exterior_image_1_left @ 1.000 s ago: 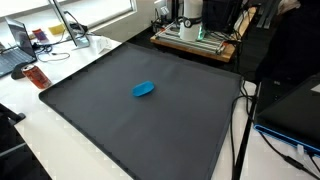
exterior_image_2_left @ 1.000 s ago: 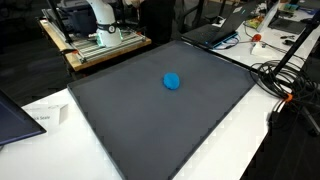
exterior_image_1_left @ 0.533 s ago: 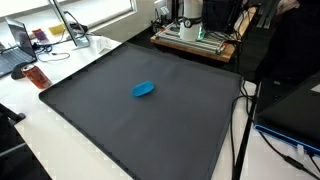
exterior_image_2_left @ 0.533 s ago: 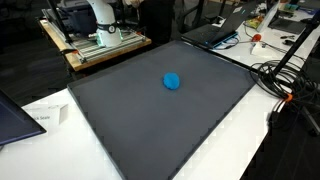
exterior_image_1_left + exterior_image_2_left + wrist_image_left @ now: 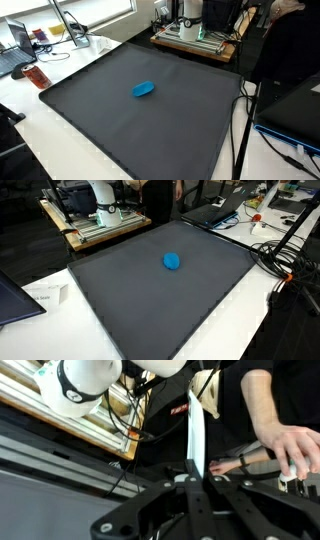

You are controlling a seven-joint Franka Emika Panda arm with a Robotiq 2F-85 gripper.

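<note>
**Blue object.** The blue object [image 5: 143, 89] [image 5: 172, 261] lies near the middle of the mat [image 5: 120, 135] [image 5: 150, 315], slightly toward the robot base [image 5: 192, 12] [image 5: 100, 196]. Nothing touches it or lies near it. It is small and rounded: a low oval in one exterior view, nearly round in the other. The material cannot be told at this size.

**Handling (judged).**
- Weight: probably light.
- Stiffness: unknown; treat as soft or thin-walled and close gently.
- Slip: the rounded outline may roll or squirt sideways under an off-centre pinch.
- Hold: from above, fingers across the narrow width, centred on the highest part.

**Claw.** The claw [image 5: 191, 482] appears only in the wrist view. Its fingers are nearly together with a thin white item between them. It is well apart from the blue object and faces the robot base [image 5: 85, 382], the framed stand under it and a person's hand [image 5: 292, 448] at the right edge.

**Surface.** The mat is dark grey, flat and matte, and covers most of the white tabletop [image 5: 30, 135] [image 5: 255, 320]. It should give fair grip under the object.

**Room.** A lab or office.
- Laptop [image 5: 14, 45] and a red item [image 5: 37, 76] beside one mat corner.
- Another laptop [image 5: 215, 210] and cables [image 5: 283, 260] along another side.
- A paper [image 5: 45, 297] on the tabletop.
</note>
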